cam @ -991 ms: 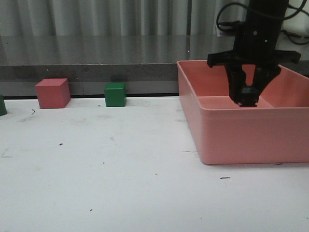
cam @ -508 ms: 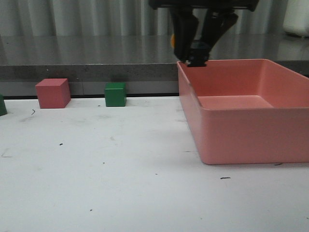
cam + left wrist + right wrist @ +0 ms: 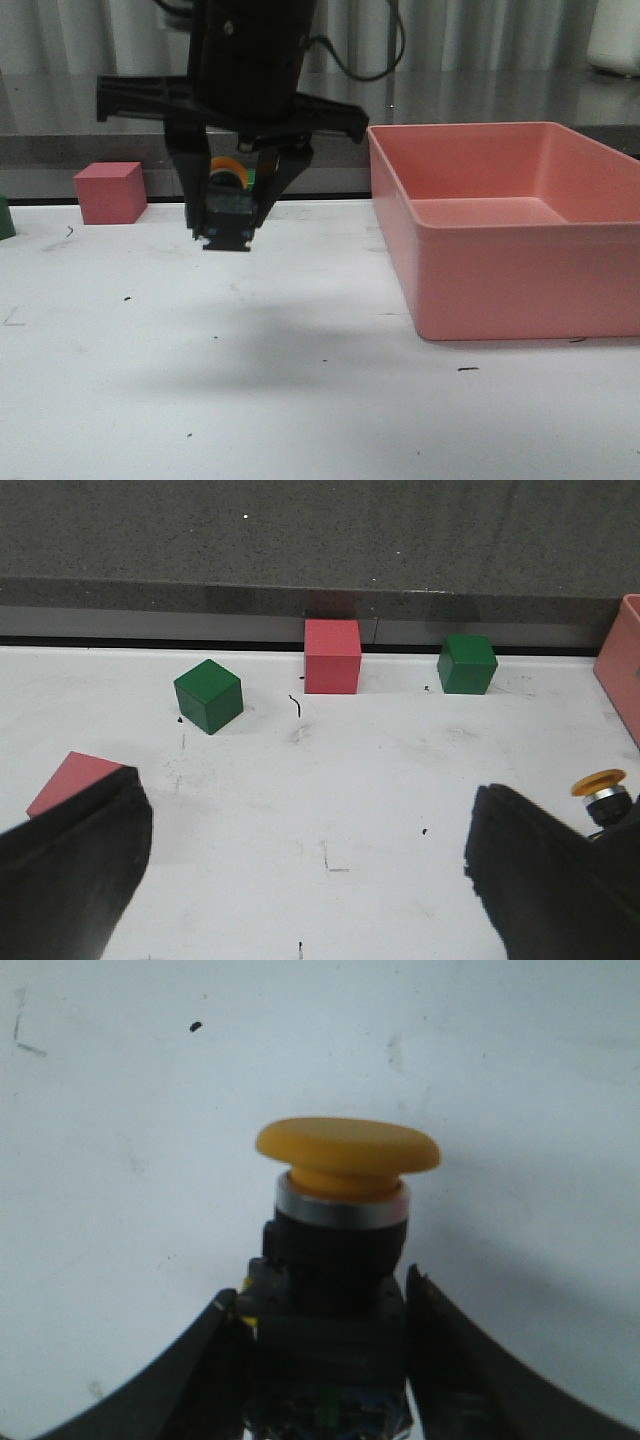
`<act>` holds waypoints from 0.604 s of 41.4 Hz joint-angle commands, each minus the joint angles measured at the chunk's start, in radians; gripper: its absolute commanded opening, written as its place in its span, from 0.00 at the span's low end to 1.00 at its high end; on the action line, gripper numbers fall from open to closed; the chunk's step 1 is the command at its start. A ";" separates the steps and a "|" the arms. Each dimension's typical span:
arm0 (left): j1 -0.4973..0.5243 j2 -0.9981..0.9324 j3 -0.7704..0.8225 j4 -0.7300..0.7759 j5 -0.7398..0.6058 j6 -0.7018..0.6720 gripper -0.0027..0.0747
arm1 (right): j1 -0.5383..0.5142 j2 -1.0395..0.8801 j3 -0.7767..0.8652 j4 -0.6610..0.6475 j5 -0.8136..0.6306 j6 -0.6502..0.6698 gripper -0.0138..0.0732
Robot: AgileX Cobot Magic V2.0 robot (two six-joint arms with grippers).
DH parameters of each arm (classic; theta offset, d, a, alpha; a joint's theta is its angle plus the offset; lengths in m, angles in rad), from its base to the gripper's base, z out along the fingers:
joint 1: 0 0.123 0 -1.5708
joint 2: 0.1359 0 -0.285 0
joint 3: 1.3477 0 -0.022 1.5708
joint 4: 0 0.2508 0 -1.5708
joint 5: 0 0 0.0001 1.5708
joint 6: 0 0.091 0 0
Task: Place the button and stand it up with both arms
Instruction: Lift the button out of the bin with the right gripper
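Left of everything, the left gripper [image 3: 300, 880] has its fingers [image 3: 70, 860] spread wide apart with nothing between them, bare white worktop [image 3: 330, 790] showing in the gap; beyond the fingertips sit a dark green cube [image 3: 208, 695], a pink cube [image 3: 332, 656] and a second green cube [image 3: 467, 664], with another pink block [image 3: 70, 780] just beside the left finger. Further right, the right gripper [image 3: 227, 235] hangs above the worktop, its fingers [image 3: 200, 1360] clamped on the blocky black base of the button [image 3: 340, 1260], one on each flank, while the yellow mushroom cap sticks out past the fingertips. The button looks like rigid moulded plastic with a metal collar, probably light and stiff, unlikely to deform under the squeeze; the flat sides of the base are the sensible place to grip, since the domed cap is smooth and would likely slip, and the small terminals at the back look like the part most easily knocked. With a broad cap on a narrow neck it may tip if set down off square. The worktop under it is flat, white and scuffed with small dark marks, open on all sides of the fingers. Right of them, well apart, stands the pink plastic bin [image 3: 500, 270], and a dark counter ledge [image 3: 100, 150] runs behind
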 commanded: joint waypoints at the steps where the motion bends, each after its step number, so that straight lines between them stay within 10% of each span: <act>1: 0.002 0.005 -0.028 -0.007 -0.078 -0.011 0.83 | 0.013 -0.016 -0.032 0.020 -0.105 0.059 0.46; 25: 0.002 0.005 -0.028 -0.007 -0.078 -0.011 0.83 | 0.019 0.114 -0.032 0.053 -0.185 0.170 0.46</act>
